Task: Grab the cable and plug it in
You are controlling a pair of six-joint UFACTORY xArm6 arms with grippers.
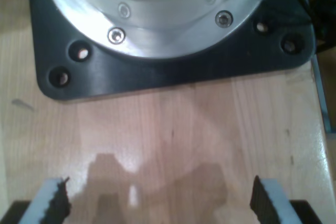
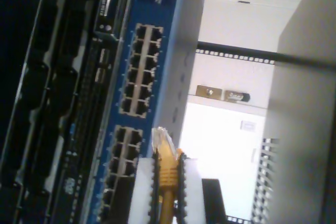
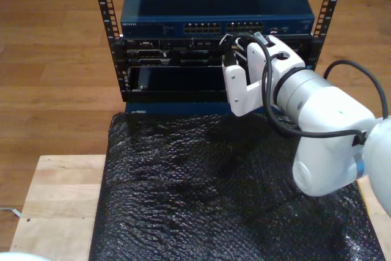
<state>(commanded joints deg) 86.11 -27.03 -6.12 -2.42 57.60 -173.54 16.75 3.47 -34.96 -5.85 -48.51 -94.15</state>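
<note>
Second pincer (image 2: 168,182) clenched on yellow cable (image 2: 167,174), long axis along fingers, clear plug (image 2: 159,139) pointing at blue switch (image 2: 157,3) ports. First pincer (image 1: 157,200) released above worktop (image 1: 173,135).

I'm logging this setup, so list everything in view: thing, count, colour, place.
switch: one, blue, top of the rack in the exterior view; two blocks of ports face my second pincer.
rack: one, black, perforated uprights, on the floor beyond the table.
black units: count unclear, black, under the switch.
cable: one, yellow, clear plug at its tip, near the switch's ports.
mat: one, black, covers the table.
table: one, light wood, nearest the exterior camera.
base plate: one, black with a silver flange, bolted to the wood.
first pincer: open, over bare wood.
second pincer: shut on the cable, on the white arm.
</note>
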